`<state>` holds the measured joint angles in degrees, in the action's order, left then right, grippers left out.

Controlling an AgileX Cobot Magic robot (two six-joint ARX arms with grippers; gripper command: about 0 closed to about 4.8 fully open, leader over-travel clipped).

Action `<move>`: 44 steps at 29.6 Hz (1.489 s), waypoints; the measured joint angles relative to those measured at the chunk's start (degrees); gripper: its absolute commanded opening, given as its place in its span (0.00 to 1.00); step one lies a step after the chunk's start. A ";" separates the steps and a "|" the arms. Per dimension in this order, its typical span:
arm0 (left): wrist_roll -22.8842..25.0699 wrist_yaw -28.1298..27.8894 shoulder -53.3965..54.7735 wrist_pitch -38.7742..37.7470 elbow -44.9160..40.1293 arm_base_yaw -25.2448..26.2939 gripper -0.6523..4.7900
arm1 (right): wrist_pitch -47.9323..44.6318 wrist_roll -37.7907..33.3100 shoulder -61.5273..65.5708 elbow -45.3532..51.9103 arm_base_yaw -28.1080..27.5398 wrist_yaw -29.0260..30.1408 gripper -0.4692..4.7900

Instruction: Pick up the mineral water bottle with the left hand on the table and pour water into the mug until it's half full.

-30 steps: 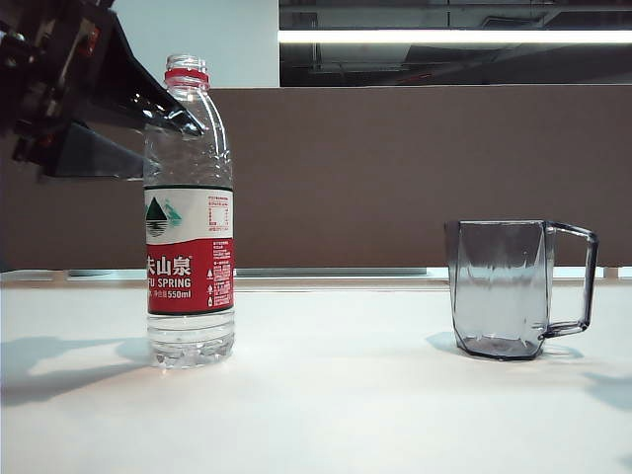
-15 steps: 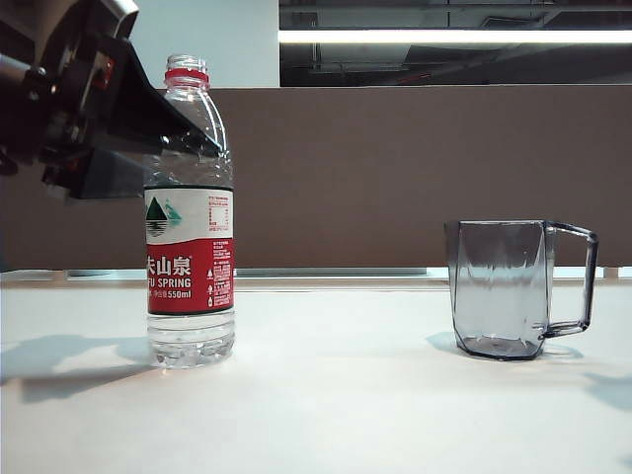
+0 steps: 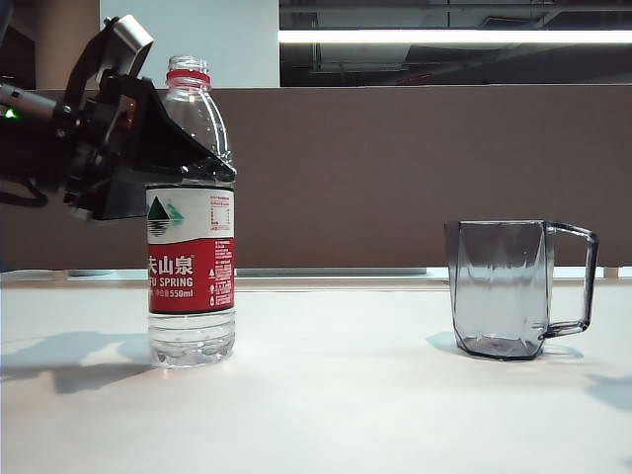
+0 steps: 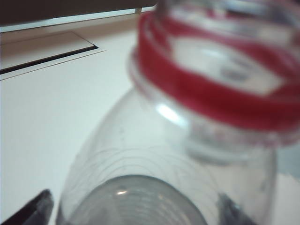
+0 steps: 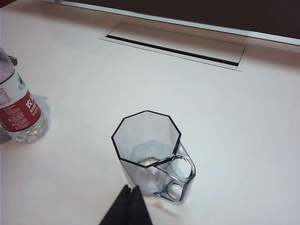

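Jaws wide, left gripper (image 3: 188,168) has dropped around the bottle (image 3: 191,212) shoulder, ready to clamp; right gripper (image 5: 127,206), shut, hovers at the mug's (image 5: 151,152) 6 o'clock.

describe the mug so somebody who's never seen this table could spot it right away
On the white table, look to the right side of the exterior view, well apart from the mineral water bottle that the open left gripper straddles; the right gripper hangs shut on the near side of it. The mug is the short, grey-tinted clear faceted one with a squared handle, with no label.
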<state>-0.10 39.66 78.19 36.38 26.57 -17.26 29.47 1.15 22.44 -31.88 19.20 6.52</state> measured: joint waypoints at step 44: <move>1.55 0.00 2.40 4.09 0.02 -4.63 0.88 | 0.00 0.39 -0.02 0.00 -0.04 -0.11 0.09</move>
<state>1.45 39.66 80.60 40.47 26.59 -21.89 29.47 1.54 22.41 -31.88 19.16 6.42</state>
